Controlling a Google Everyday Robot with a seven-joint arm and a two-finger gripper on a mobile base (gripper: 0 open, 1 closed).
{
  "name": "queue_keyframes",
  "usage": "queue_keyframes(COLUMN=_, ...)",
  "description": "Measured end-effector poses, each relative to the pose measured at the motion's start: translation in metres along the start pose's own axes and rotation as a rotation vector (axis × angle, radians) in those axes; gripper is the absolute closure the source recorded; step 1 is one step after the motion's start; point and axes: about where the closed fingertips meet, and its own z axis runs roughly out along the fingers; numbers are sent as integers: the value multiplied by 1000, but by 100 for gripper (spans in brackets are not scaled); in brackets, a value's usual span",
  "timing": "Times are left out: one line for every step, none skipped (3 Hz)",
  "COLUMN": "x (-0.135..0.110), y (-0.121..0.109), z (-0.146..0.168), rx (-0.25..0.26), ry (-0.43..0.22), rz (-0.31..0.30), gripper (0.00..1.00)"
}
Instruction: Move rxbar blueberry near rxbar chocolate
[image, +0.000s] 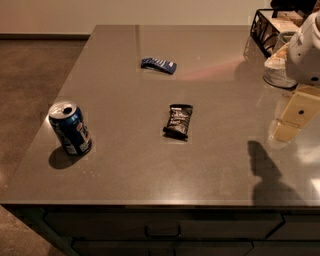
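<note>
While the blue bar (158, 65) lies well apart at 11 o'clock of the black bar (179, 121), gripper (292, 120) hangs at 3 o'clock, holding neither, fully open; move judged not begun.

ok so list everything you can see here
blue bar: one, dark blue, far middle of the counter
black bar: one, black, counter centre, apart from the blue bar
can: one, blue, standing near the left edge
basket: one, black wire, far right corner
pale round thing: one, whitish, beside the basket, kind unclear
counter: one, grey-brown
drawer handles: two, dark, below the front edge
arm: one, white, right edge
gripper: one, pale tan, over the counter's right side, away from both bars
</note>
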Motion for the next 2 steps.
queue_keyframes(x=0, y=0, z=0, rx=0, ry=0, rz=0, gripper=0)
queue_keyframes(x=-10, y=-14, z=3, rx=8, ry=-14, rz=2, gripper=0)
